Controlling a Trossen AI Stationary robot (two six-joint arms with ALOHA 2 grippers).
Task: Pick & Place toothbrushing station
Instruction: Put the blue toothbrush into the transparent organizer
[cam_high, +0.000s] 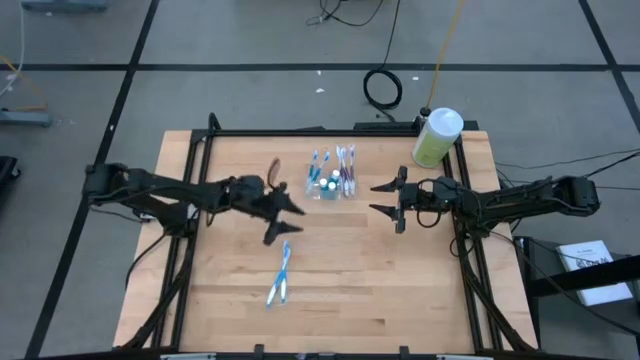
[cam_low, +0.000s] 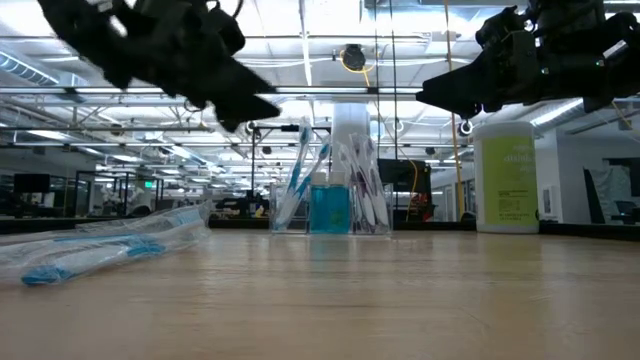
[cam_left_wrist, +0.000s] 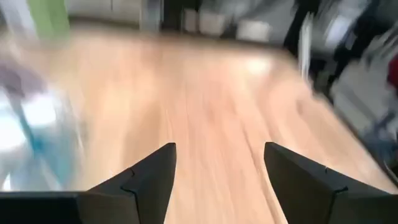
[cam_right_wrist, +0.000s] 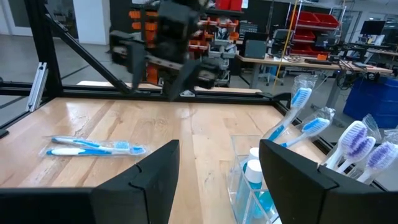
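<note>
Toothbrushes in clear wrap (cam_high: 280, 277) at six o'clock on wooden counter (cam_high: 400, 280); small clear plastic tray (cam_high: 330, 184) at twelve. Left tool (cam_high: 286, 210), wide and empty, just beside tray; right tool (cam_high: 385, 198) wide, waiting. Descend squarely over wrap, close mid-length

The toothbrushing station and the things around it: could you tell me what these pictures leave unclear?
- Toothbrushing station: too small in the high view to count its brushes; in the left wrist view motion blur smears it at the picture's edge.
- Its near side in the right wrist view: hidden behind the right gripper, whose fingers stand open.
- Green bottle: its label print is too faint to read in the low view.
- Packaged toothbrushes: cut off by the low view's edge.
</note>
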